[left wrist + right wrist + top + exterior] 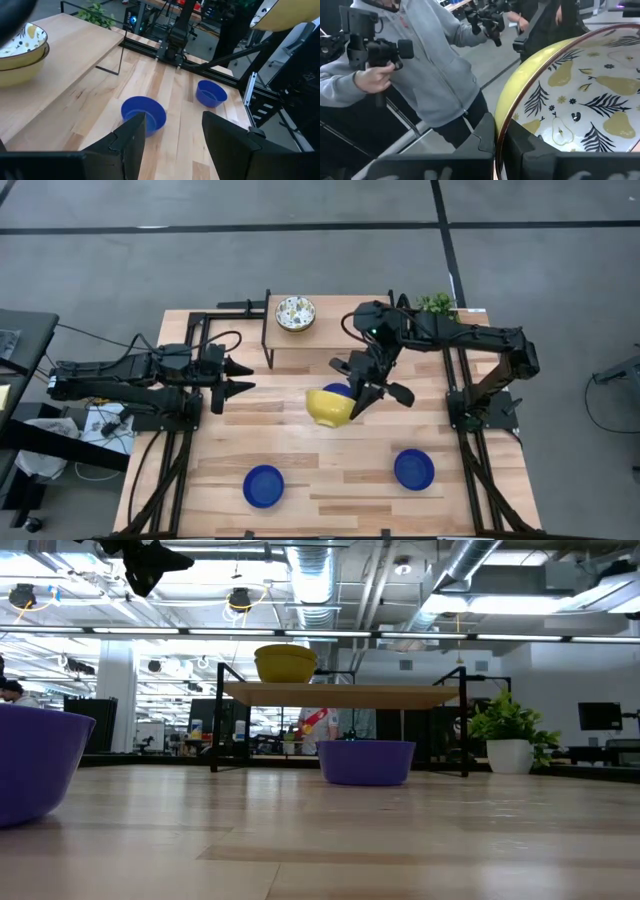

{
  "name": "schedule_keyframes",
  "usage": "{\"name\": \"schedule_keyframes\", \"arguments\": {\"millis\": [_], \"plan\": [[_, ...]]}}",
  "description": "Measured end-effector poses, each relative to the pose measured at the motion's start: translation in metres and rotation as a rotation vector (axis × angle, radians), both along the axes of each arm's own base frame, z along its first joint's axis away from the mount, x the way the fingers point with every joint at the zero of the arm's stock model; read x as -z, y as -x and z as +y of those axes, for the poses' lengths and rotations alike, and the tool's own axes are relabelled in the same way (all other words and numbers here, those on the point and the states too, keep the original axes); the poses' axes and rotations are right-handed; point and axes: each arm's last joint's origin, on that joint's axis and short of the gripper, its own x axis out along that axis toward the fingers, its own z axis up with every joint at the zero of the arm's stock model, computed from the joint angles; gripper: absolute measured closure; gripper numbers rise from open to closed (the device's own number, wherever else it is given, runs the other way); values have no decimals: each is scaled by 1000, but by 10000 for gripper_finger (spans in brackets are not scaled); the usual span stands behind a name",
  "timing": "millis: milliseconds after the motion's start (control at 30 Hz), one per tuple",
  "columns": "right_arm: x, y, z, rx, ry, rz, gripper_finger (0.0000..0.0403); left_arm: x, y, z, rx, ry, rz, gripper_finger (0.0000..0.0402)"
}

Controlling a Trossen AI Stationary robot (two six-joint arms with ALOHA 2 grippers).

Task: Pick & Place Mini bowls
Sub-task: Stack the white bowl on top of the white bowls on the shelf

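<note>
My right gripper is over the table's middle, shut on a mini bowl that is yellow outside and white with a pear and leaf pattern inside. A blue mini bowl rests on the table just beneath it. Two more blue bowls stand near the near edge. A stack of patterned bowls sits on the raised shelf. My left gripper hovers open at the table's left, touching nothing. My right gripper pinches the patterned bowl's rim, one finger inside the bowl and the other on its yellow outer wall. The bowl is lifted clear of the table and tilted, hanging beside the fingers.
A small green potted plant stands at the far right corner. The shelf's black frame rises from the far middle. A person in a grey hoodie holding a hand-held device stands beyond the table. Bare wood lies between the two near blue bowls.
</note>
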Motion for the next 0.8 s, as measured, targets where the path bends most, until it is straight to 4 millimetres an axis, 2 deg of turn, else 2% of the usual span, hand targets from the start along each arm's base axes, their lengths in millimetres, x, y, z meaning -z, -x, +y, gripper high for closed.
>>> {"name": "schedule_keyframes", "arguments": {"millis": [133,367,467,800], "plan": [[1,-1,-1,57,21,22,403,0,0,0,0,0,0,209],[13,-6,-12,514,349,96,403,0,0,0,0,0,0,209],[16,-7,-18,653,501,87,403,0,0,0,0,0,0,209],[14,-8,-29,777,935,-65,403,0,0,0,0,0,0,209]]}}
